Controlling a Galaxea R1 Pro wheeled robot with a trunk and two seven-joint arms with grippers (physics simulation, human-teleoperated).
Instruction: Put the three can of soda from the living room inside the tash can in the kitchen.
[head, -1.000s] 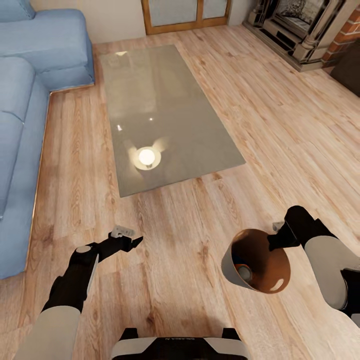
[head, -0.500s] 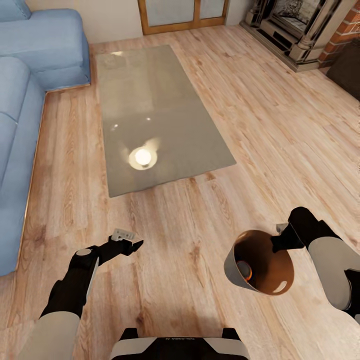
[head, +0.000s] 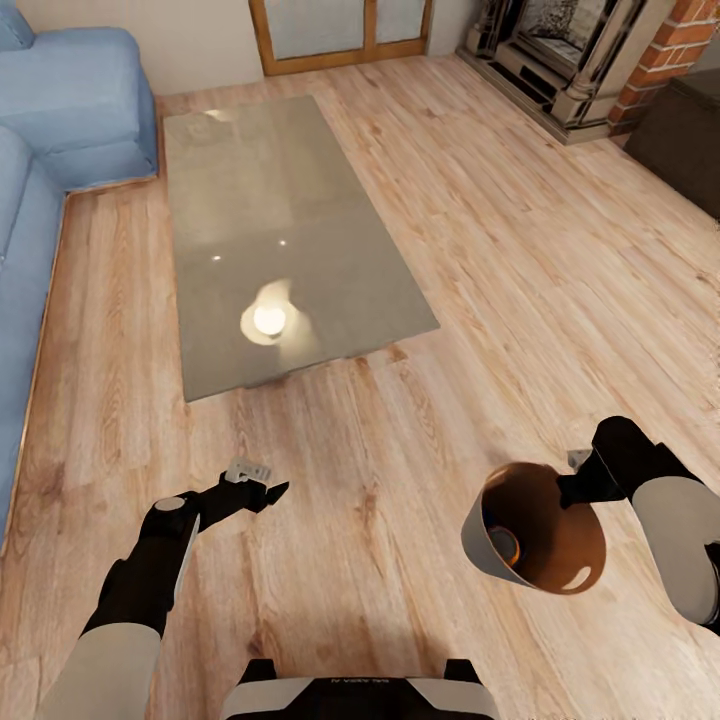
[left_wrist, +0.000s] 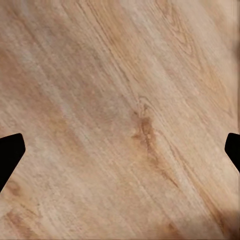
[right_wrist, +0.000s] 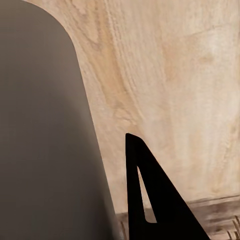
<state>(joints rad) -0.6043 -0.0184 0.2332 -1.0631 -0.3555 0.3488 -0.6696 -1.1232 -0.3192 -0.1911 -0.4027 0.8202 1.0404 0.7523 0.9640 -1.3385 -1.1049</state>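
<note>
Right gripper (head: 582, 487) is clamped on the rim of the tash can (head: 535, 530): a round tapered bucket, matte grey outside, glossy brown-orange inside with an oval handle cutout near the rim. The bin is held off the floor and tilted, mouth facing up toward the head camera. One can of soda (head: 503, 545) lies inside at the bottom, on the far side of the bin from the gripper; orange side, grey metal end. Any other cans inside: can't tell.

In the right wrist view, the smooth grey outer wall of the bin (right_wrist: 45, 135) runs right alongside one black finger (right_wrist: 150, 200), with pale wood floor beyond.

Left gripper (head: 262, 488) is empty, fingers spread wide, with only the black tips at the frame edges in the left wrist view (left_wrist: 10, 152). It hangs over bare floor (left_wrist: 125, 115), light wood planks with visible grain and a darker knot.

Ahead of both grippers is the glass coffee table (head: 300, 300), a flat grey-green rectangle with a round lamp reflection. Beyond the left gripper and outboard of it is the blue sofa (head: 70, 110), soft upholstery. Far ahead of the right gripper is the red-brick fireplace (head: 680, 40) with a stone surround. Nothing lies on the floor between the grippers and the table.
</note>
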